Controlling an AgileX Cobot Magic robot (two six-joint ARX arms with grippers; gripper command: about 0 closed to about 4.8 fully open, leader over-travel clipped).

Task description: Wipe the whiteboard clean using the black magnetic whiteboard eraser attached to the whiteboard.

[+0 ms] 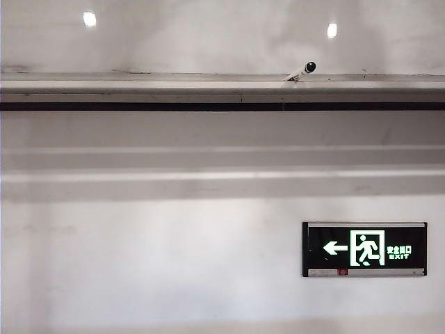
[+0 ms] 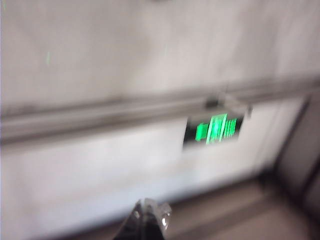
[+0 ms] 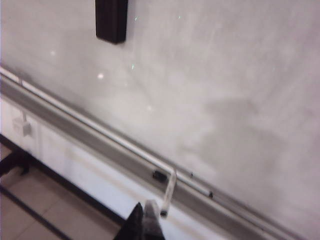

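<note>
A: Where the right wrist view looks along it, what is listed?
B: Whiteboard (image 3: pixel 210 85), smudged; black magnetic whiteboard eraser (image 3: pixel 111 20) stuck on its face, well above the silver ledge (image 3: pixel 90 135); marker (image 3: pixel 169 192) leaning on that ledge.
A: End effectors?
B: Left end effector (image 2: pixel 146 212) closed, empty, blurred. Right end effector (image 3: pixel 145 215) closed, empty, near the marker.

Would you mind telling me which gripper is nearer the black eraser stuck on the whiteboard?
Right. The right gripper hangs shut below the ledge, with the eraser on the whiteboard above it. The left gripper, also shut, has no eraser in its blurred view.
</note>
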